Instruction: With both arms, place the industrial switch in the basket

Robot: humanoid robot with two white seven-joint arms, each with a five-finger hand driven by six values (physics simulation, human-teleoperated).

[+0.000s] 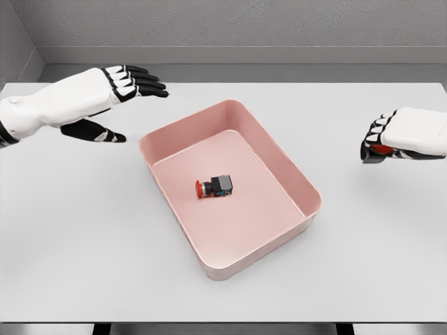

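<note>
A pink basket (290,164) lies at an angle in the middle of the white table. On its floor rests an industrial switch (215,187) with a red button and a black body, lying on its side. My left hand (136,108) hovers beyond the basket's upper left corner, fingers spread and holding nothing. Well apart from the basket, at the right edge, my right hand (374,143) has its fingers curled. A small red and black object (380,149) shows under its fingers, mostly hidden.
The white table (84,230) spans the whole view, its front edge along the bottom. A grey wall stands behind its far edge.
</note>
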